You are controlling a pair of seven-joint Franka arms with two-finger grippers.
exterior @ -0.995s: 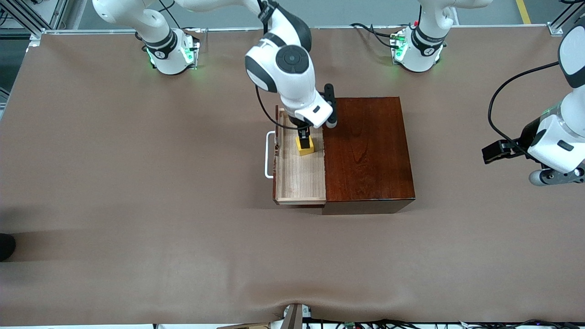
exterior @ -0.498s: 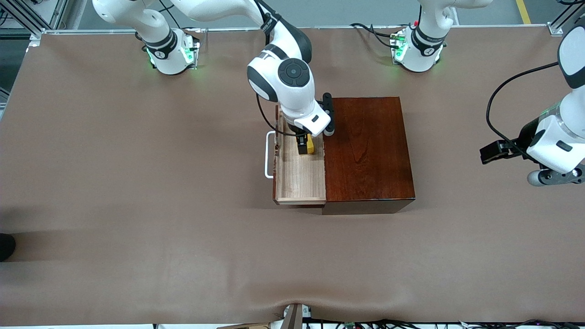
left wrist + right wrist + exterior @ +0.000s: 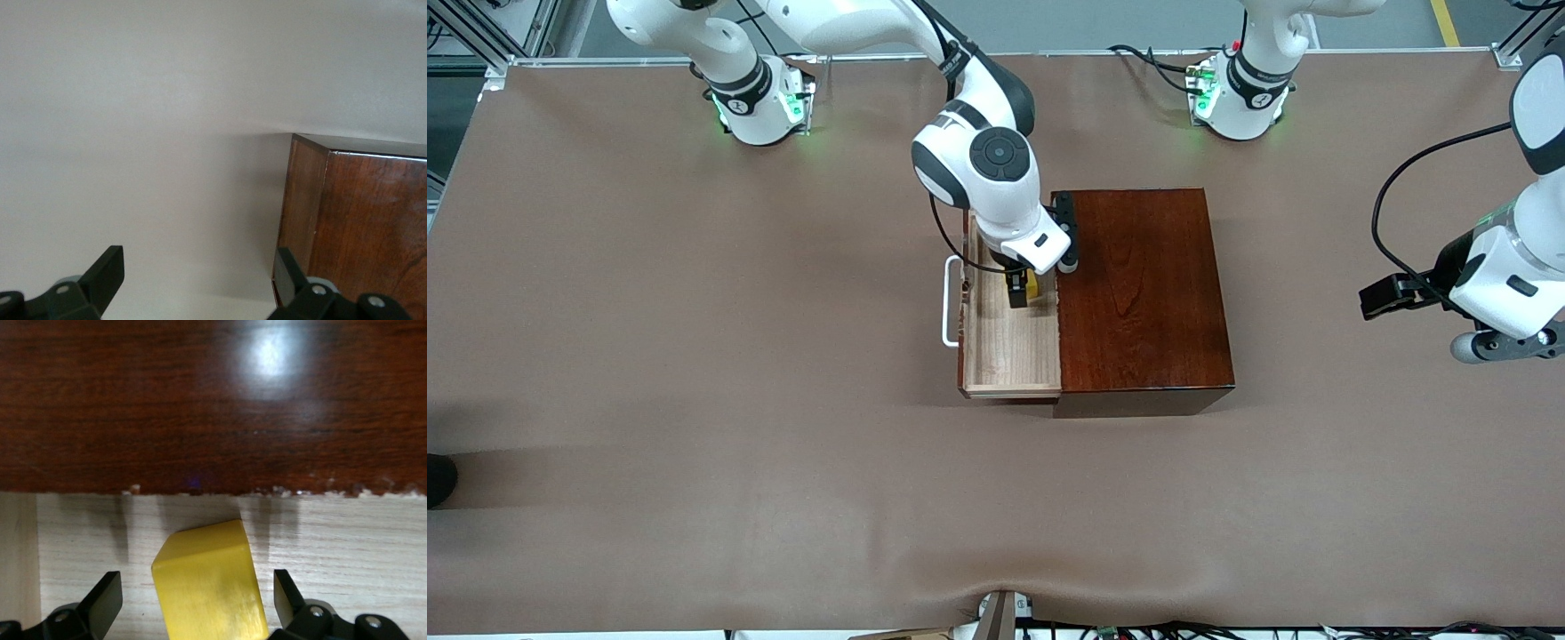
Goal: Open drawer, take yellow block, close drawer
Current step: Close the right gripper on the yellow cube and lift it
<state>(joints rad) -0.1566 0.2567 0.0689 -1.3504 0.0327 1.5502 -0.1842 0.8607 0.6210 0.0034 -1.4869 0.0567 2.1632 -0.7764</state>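
The drawer (image 3: 1009, 351) stands pulled out of the dark wooden box (image 3: 1143, 284), its pale floor (image 3: 347, 540) showing and its white handle (image 3: 950, 300) toward the right arm's end. The yellow block (image 3: 1032, 284) lies on that floor close to the box's edge. My right gripper (image 3: 1021, 289) is down in the drawer, open, one finger on each side of the yellow block (image 3: 210, 587) with a gap at both sides. The block sits slightly turned between the fingers (image 3: 103, 600). My left gripper (image 3: 1383, 298) waits open in the air at the left arm's end of the table.
The box's glossy top (image 3: 213, 400) rises right beside the block. In the left wrist view, a corner of the box (image 3: 360, 227) stands on the bare brown table (image 3: 167, 133). Open tabletop (image 3: 694, 356) lies around the box.
My right gripper has come down into the drawer and now straddles the block, hiding most of it in the front view. The left arm has stayed still.
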